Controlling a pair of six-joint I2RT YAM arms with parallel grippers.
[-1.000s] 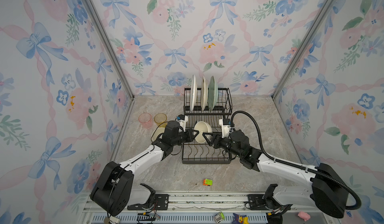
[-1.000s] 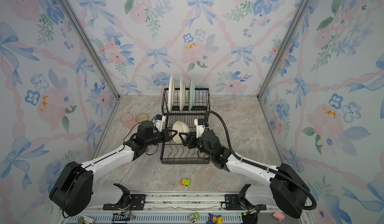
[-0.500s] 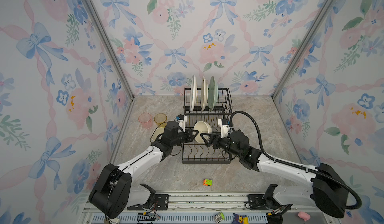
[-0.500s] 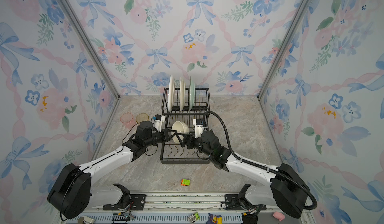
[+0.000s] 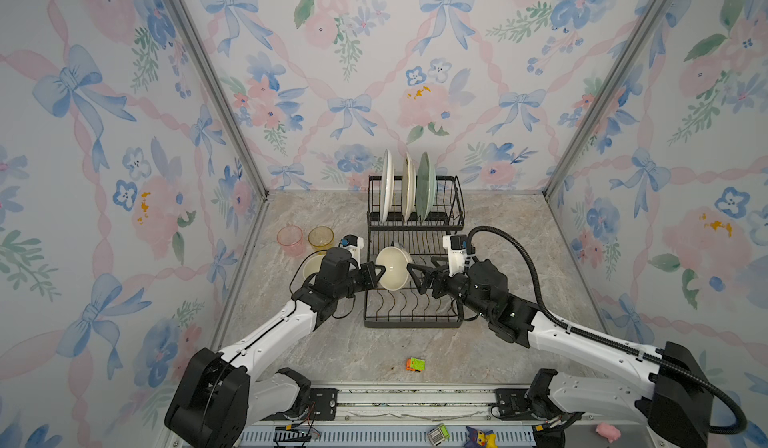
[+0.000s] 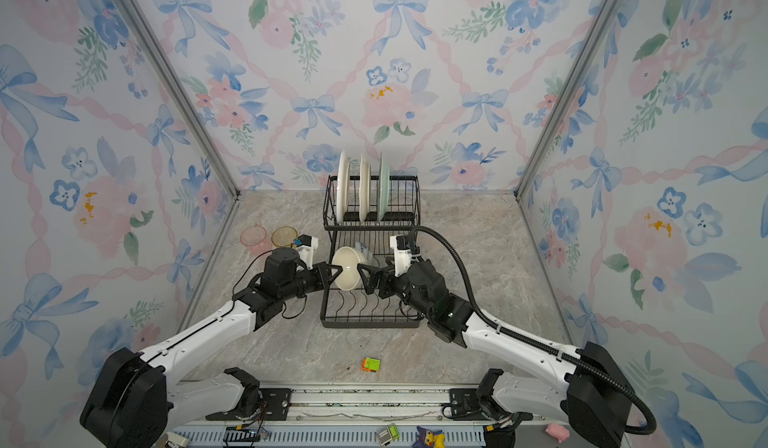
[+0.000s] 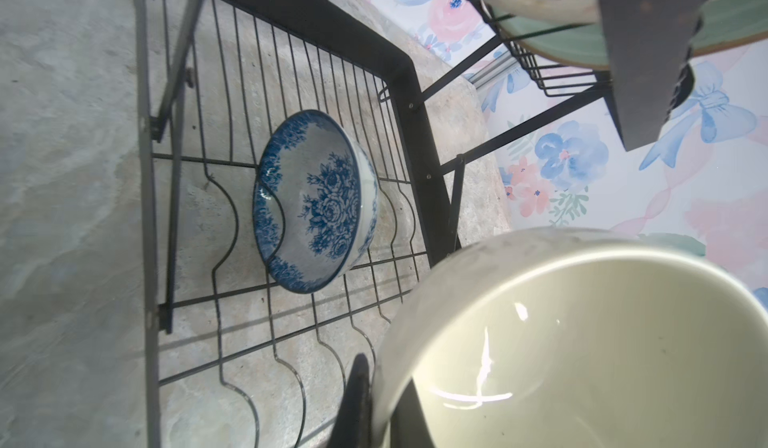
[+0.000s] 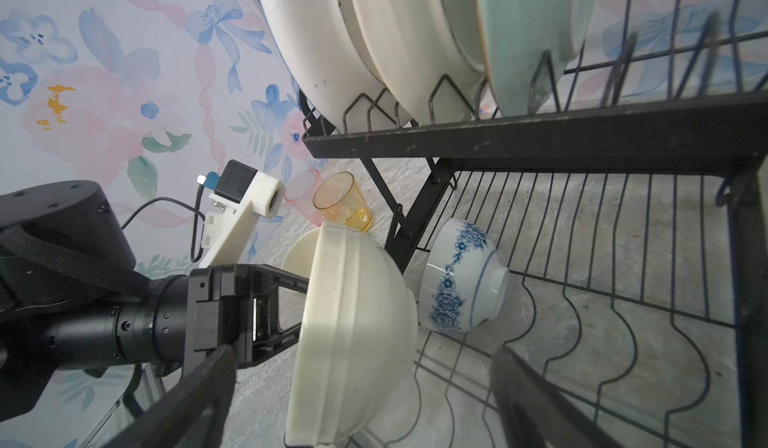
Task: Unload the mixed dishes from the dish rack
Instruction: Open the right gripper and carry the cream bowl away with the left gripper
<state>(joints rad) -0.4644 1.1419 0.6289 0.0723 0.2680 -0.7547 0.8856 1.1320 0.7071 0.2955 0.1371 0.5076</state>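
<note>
Marble desk (image 5: 519, 238). Over the rack (image 5: 411, 324), left pincer (image 5: 380, 271) nips the white bowl (image 5: 392, 277) rim-only; right pincer (image 5: 415, 278) gapes. It may slip.

No readable text, label, brand, number or sign visible in any camera view

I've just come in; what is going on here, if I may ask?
The black wire dish rack is being unloaded. The left gripper is shut on the rim of a white bowl over the lower tray; the right gripper stands open beside it. A blue-patterned bowl lies on its side in that tray, and three plates stand upright in the upper basket. A pink tumbler and an amber tumbler stand on the table left of the rack.
</note>
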